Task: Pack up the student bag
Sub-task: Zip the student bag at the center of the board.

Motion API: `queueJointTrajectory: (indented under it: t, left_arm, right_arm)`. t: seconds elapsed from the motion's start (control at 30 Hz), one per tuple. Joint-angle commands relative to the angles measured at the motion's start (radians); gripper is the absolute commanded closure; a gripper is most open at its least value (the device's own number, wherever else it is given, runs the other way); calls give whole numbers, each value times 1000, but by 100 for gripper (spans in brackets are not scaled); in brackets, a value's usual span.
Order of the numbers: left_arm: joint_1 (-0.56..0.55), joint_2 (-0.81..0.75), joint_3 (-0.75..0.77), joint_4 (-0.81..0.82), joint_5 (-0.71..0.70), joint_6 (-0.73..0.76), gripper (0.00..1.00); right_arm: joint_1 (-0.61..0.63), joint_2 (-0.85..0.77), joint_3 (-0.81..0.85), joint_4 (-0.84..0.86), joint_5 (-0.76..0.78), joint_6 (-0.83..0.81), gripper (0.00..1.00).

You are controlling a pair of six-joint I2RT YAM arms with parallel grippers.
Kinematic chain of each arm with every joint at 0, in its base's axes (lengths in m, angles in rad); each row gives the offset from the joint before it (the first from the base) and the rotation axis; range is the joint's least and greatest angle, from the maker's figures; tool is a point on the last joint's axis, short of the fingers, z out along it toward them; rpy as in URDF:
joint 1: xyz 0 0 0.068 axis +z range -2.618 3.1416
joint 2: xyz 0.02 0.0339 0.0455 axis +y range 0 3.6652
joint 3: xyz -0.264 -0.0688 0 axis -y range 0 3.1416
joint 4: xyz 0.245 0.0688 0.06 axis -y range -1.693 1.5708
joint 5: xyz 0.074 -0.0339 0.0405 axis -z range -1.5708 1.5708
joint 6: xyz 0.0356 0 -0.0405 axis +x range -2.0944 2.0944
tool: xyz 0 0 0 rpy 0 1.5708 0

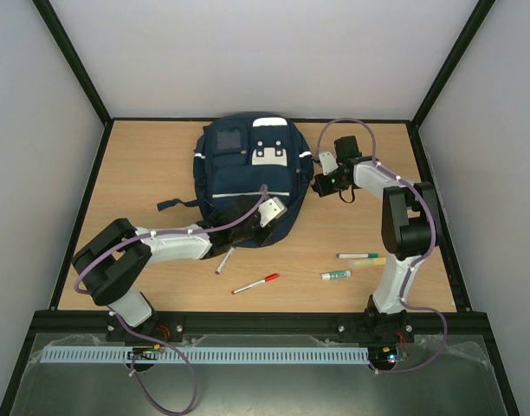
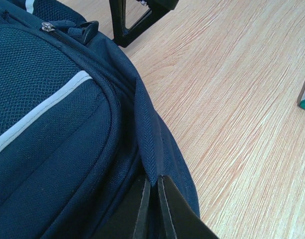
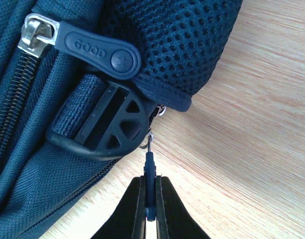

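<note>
left arm (image 1: 178, 247) and right arm (image 1: 393, 282): white link shells, black joint housings. a lilac cable (image 1: 352, 120) runs along each arm. left gripper (image 2: 152, 181) and right gripper (image 3: 151, 180) have flat black tapered fingers (image 2: 180, 214).

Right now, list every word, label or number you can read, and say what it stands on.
"GOOD": moulded on the rubber zipper pull of the student bag.
Grey patches on the bag: nothing readable.
Green marker: any print is too small to read.
</note>
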State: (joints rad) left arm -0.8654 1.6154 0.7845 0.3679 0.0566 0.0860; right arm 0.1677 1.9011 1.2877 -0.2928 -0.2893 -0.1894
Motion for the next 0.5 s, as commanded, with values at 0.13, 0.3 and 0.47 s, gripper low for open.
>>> queueJointTrajectory:
  t: [0.13, 0.3, 0.47]
  left_arm:
    - [-12, -45, -3, -1, 15, -11, 95]
    - [-11, -50, 11, -15, 3, -30, 81]
    - [-13, -85, 46, -69, -7, -61, 69]
  right_arm:
    - [-18, 28, 29, 38, 82, 26, 99]
    - [-19, -8, 11, 31, 94, 45, 78]
    - [-19, -145, -40, -3, 63, 54, 59]
